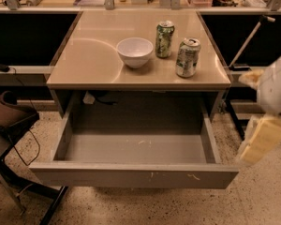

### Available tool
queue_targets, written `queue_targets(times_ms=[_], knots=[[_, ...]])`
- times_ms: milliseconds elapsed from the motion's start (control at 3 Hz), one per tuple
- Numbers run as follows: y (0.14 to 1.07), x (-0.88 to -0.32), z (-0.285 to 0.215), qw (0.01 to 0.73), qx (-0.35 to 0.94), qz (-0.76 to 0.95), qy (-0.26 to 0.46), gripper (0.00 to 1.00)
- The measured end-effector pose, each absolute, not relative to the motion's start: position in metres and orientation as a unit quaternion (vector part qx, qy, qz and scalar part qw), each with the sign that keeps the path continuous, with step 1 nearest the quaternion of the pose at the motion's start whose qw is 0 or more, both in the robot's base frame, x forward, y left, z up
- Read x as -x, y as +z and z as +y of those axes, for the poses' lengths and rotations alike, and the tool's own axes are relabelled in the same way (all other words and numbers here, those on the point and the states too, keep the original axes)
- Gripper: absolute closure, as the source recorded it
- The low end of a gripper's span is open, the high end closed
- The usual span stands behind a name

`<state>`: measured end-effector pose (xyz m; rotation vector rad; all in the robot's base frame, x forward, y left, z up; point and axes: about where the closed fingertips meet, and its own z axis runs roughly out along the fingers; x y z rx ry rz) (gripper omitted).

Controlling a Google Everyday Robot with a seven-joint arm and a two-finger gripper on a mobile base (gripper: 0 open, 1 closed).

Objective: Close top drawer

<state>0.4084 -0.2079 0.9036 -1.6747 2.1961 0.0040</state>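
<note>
Speckled floor (253, 200) spreads under a tan worktop (98, 60), which is backed by dark bays and a cluttered shelf along the far wall. Directly beneath the worktop the top drawer (136, 175) stands wide open, drawn out toward the camera. Its grey inner floor is in view, and its flat front carries a few small white scratches (near the middle and off to the right).

At the right edge of the view is the gripper (261, 139), a pale yellow-and-white shape beside the drawer's right front corner and apart from it. Whether it is wide or narrow I cannot tell.

A brown chair (9, 116) sits at the left. On the worktop are a white bowl (135, 51), an upright green can (164, 39) just right of it, and a second can (187, 57) nearer the front edge.
</note>
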Motion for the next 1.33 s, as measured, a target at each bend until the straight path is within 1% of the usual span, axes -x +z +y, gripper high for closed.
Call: queue_targets(times_ms=[333, 667, 1000, 1333], knots=[[0.844, -0.387, -0.194, 0.207, 0.589, 0.781, 0.023, 0.0], [0.762, -0.358, -0.179, 0.182, 0.593, 0.782, 0.064, 0.0], [0.69, -0.315, -0.169, 0.136, 0.602, 0.78, 0.106, 0.0], [0.661, -0.279, -0.169, 0.119, 0.595, 0.785, 0.124, 0.0]])
